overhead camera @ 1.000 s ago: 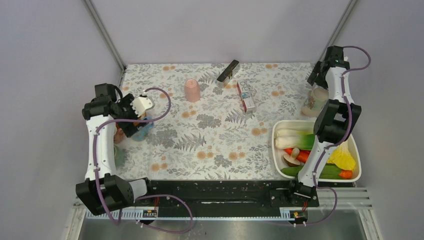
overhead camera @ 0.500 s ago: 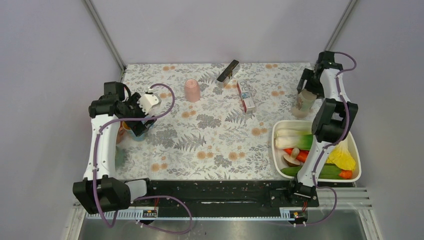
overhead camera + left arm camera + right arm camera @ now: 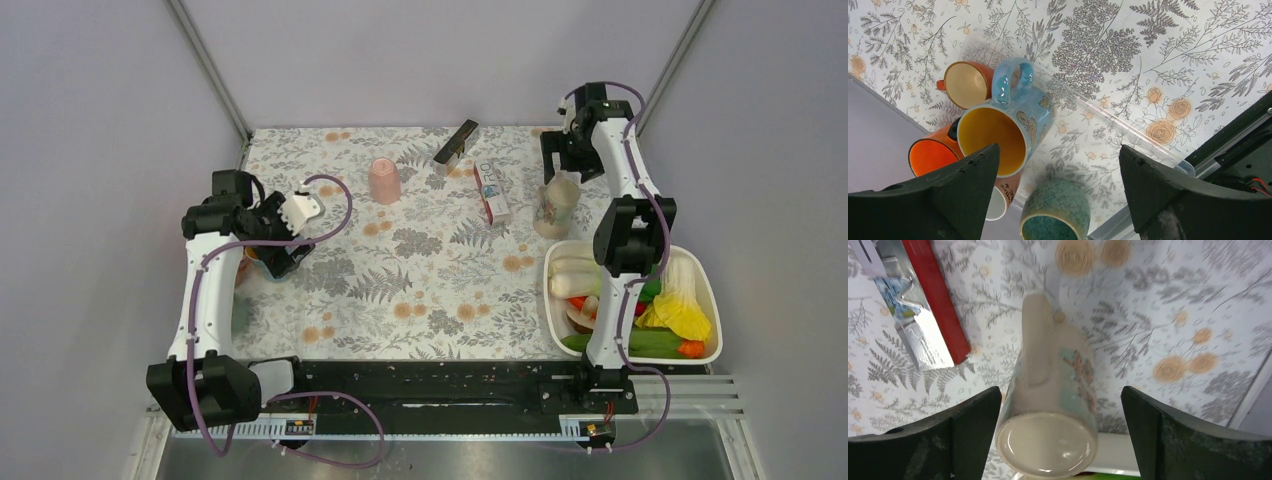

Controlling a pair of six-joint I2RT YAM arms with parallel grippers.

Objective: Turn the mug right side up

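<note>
Five mugs point(image 3: 1008, 125) are crowding at nine o'clock; one cream mug point(image 3: 555, 205), one pink cup point(image 3: 385, 181), one box point(image 3: 491, 192) and one tub point(image 3: 575, 243) are sitting elsewhere.

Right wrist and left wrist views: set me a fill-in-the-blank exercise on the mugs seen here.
1. The cream mug turns its flat glossy ___ to the right wrist camera.
2. The box beside it has a ___ edge.
3. In the left wrist view, the blue mug is ___ inside.
Missing words: base; red; yellow.
</note>
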